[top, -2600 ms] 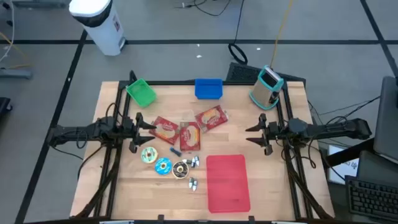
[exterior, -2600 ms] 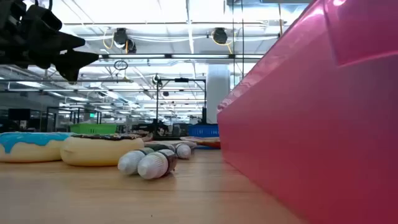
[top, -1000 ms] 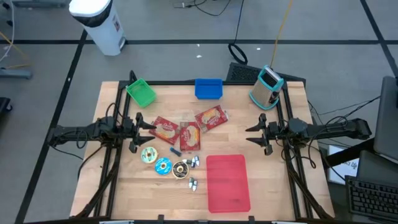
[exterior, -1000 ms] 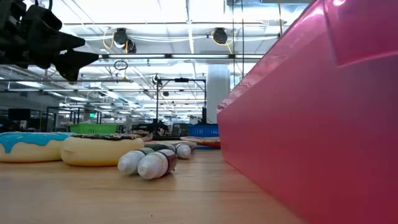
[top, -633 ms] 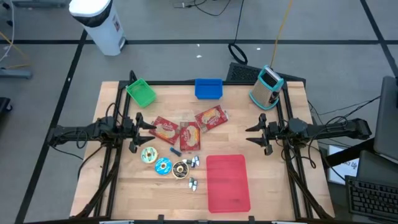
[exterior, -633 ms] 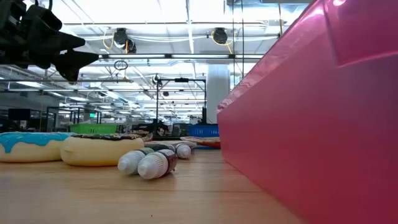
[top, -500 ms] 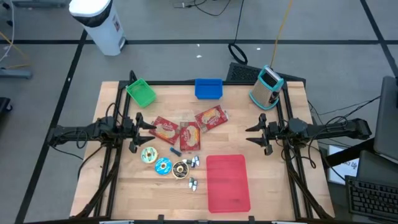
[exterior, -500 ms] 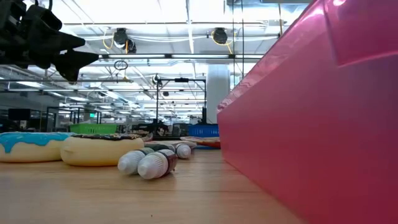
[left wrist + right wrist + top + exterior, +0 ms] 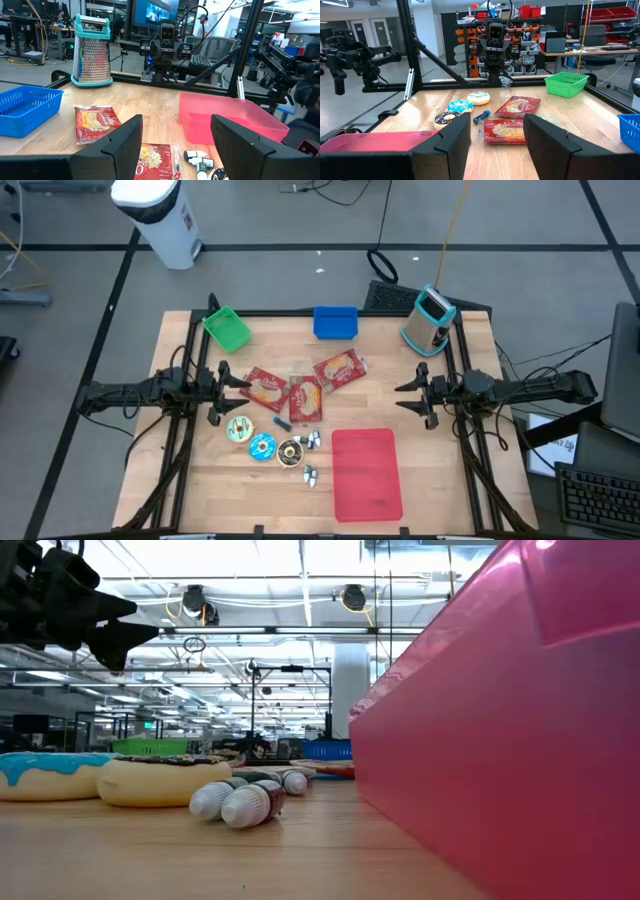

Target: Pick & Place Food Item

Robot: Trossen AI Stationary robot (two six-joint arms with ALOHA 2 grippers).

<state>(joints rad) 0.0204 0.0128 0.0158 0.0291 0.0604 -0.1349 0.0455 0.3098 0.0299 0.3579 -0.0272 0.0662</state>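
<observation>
While both arms hang level at the sides, the wooden tabletop (image 9: 200,490) lies spread with goods. Biggest on it is the pink tray (image 9: 365,473), lying toward the near right, filling the right half of the low view. At the far edge sit the blue basket (image 9: 335,322) in the middle, the green basket (image 9: 227,329) at the far left corner, and the teal-framed grater (image 9: 429,320) at the far right.

Centre stage, three red snack packets: one (image 9: 265,388) on the left, one (image 9: 306,397) in the middle, one (image 9: 340,369) angled toward the right. Just near of them runs a row of doughnuts: a pale one (image 9: 239,429), a blue-iced one (image 9: 262,447), a dark one (image 9: 290,451). Small bottles (image 9: 312,441) lie beside the dark doughnut, another (image 9: 310,475) a little nearer, and a small blue piece (image 9: 283,423) sits by the middle packet.

Left claw (image 9: 233,380) hovers at the left edge, beside the left packet, fingers apart and empty. Right claw (image 9: 407,398) waits at the right edge, well apart from the food, fingers spread, holding nothing.
</observation>
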